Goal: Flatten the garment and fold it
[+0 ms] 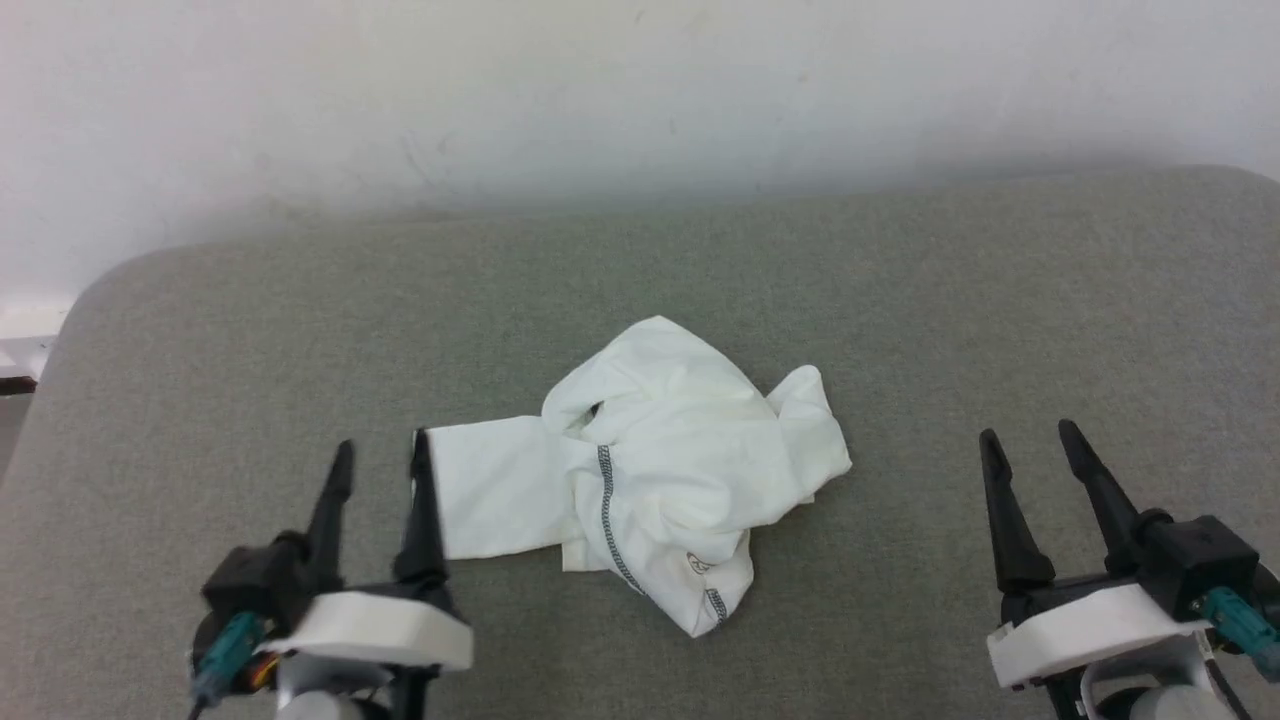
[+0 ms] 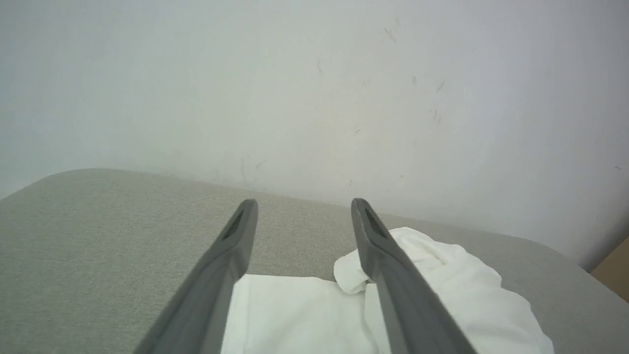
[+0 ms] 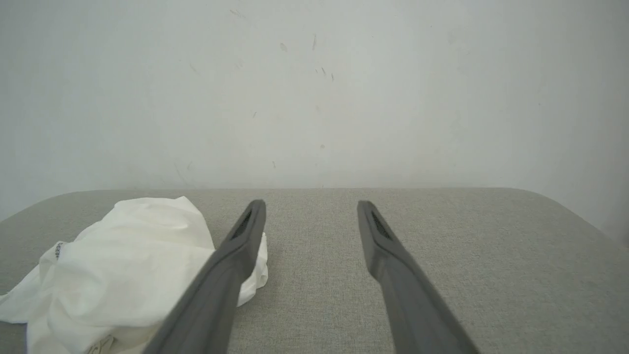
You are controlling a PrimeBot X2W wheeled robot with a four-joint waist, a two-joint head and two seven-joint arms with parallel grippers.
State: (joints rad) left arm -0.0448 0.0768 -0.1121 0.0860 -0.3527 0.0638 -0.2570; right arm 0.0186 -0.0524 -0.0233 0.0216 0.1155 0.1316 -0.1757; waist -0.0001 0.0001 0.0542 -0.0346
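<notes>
Hands are seen nearest, both with fingers spread apart and nothing held. The left hand (image 1: 382, 442) is poised at the near-left edge of the garment (image 1: 680, 450), its inner finger overlapping the flat flap (image 1: 500, 490) in the head view; it is held above the cloth, not touching it. The right hand (image 1: 1029, 432) is well apart from the garment, over bare tabletop (image 1: 900, 300).

The white T-shirt-like top is heaped near the middle of the grey cloth-covered tabletop, one flap laid flat toward the left and the rest bunched and folded over itself. A dark zigzag seam (image 1: 605, 500) runs down the near part, and a tiny logo (image 1: 697, 563) is seen near the lowest corner.

The fabric is judged thin, light and limp: it should drape and slide easily, and several layers could be pinched at once. A hold is best taken at a single-layer stitched hem or at the flat flap's corner, then drawn outward.

Beyond the tabletop's far edge a pale wall (image 1: 600, 100) is seen.
</notes>
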